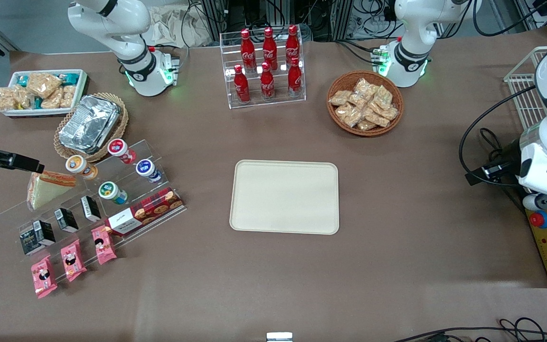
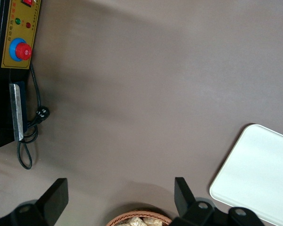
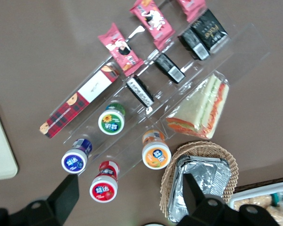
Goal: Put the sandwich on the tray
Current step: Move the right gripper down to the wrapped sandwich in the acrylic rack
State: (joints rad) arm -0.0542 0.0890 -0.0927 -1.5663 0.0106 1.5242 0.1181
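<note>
The gripper (image 3: 127, 193) is held above the stepped clear rack (image 1: 88, 199) at the working arm's end of the table, with its fingers (image 3: 68, 190) spread wide and nothing between them. The sandwich (image 1: 45, 189) is seen lying on the rack's upper step, beside the orange-lidded cup (image 1: 78, 165) and near the wicker basket holding the foil container (image 1: 89, 122); in the wrist view the sandwich (image 3: 202, 109) is shown wrapped, its orange and green filling edge turned toward the basket (image 3: 198, 155). The tray (image 1: 285, 196) is set flat at the middle of the table, well apart from the sandwich, with nothing on it. Small cups, black packets and pink packets (image 1: 71, 259) are ranged along the rack's steps, and a red biscuit box (image 1: 145, 211) is laid on a lower step.
</note>
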